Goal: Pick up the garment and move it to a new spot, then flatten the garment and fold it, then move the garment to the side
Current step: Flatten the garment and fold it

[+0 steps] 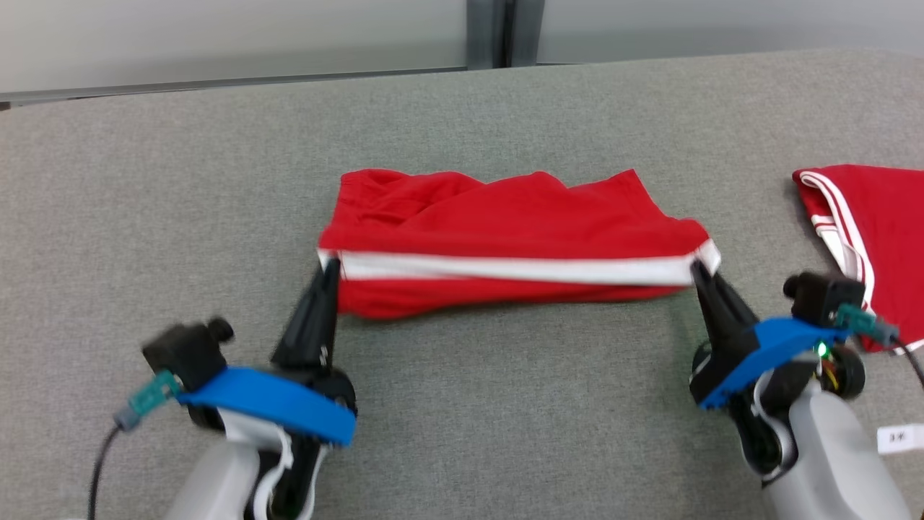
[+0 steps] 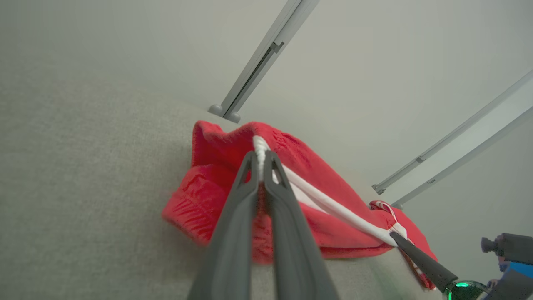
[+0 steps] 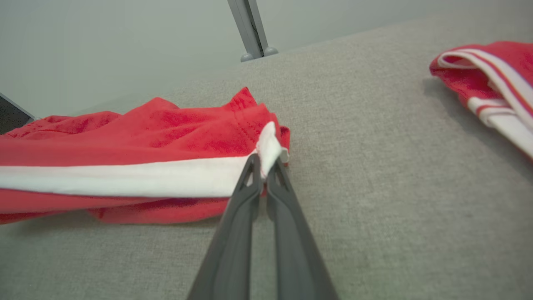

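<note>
Garment (image 1: 505,217) is pinched by left gripper (image 1: 332,264) and right gripper (image 1: 697,266); head view adds white label (image 1: 900,438).

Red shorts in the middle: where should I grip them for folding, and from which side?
Grip the white band at its two ends, coming from the near edge. It runs straight across the red shorts on the robot's side, and the left claw and right claw are shut there.

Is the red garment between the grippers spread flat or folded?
Folded. The red garment lies doubled in layers, red cloth showing under its white band, which the left gripper and right gripper pinch at either end.
</note>
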`<state>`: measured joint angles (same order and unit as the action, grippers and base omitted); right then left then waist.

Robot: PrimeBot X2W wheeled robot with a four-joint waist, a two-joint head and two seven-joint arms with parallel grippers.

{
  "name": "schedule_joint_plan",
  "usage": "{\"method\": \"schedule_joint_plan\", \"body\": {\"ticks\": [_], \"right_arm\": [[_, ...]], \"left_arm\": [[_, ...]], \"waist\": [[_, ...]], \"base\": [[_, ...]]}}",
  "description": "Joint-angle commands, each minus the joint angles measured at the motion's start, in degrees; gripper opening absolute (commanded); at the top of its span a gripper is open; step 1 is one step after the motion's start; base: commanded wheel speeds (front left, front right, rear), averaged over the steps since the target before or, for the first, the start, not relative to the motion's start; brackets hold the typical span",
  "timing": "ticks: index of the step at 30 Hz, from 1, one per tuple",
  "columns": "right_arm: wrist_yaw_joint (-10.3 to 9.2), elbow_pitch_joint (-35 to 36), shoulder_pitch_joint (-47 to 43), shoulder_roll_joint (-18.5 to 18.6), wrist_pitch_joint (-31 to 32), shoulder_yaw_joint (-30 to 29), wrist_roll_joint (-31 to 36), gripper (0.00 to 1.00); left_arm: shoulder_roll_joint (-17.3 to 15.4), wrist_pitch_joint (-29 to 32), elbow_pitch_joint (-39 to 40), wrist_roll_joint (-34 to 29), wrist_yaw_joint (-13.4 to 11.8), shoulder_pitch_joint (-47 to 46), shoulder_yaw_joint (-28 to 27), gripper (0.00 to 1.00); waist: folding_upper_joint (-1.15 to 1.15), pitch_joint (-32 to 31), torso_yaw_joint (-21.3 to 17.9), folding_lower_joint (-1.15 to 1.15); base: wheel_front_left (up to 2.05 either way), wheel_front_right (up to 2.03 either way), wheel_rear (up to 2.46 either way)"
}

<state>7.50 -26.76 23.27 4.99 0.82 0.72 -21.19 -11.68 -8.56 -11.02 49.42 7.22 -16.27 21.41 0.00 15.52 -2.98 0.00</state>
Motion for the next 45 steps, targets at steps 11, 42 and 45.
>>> {"method": "schedule_joint_plan", "body": {"ticks": [11, 42, 45], "right_arm": [[-0.02, -0.8, -9.9, 0.0, 2.7, -2.6, 2.1, 0.00], [0.00, 17.0, -21.9, -0.5, -8.9, -3.1, 13.6, 1.00], [0.00, 16.8, -21.9, -0.7, -8.9, -3.1, 13.5, 1.00]], "left_arm": [[-2.3, -1.2, -1.6, 2.0, 0.3, 9.6, 4.6, 0.00], [4.1, -6.7, -1.1, -31.7, -1.2, 17.0, -15.4, 1.00], [4.7, -6.7, -1.4, -32.5, -0.7, 17.2, -16.2, 1.00]], "waist": [[0.00, -3.2, 2.0, 0.00], [0.00, -13.1, 3.1, 0.00], [0.00, -12.9, 3.0, 0.00]], "base": [[0.00, 0.00, 0.00], [0.00, 0.00, 0.00], [0.00, 0.00, 0.00]]}}
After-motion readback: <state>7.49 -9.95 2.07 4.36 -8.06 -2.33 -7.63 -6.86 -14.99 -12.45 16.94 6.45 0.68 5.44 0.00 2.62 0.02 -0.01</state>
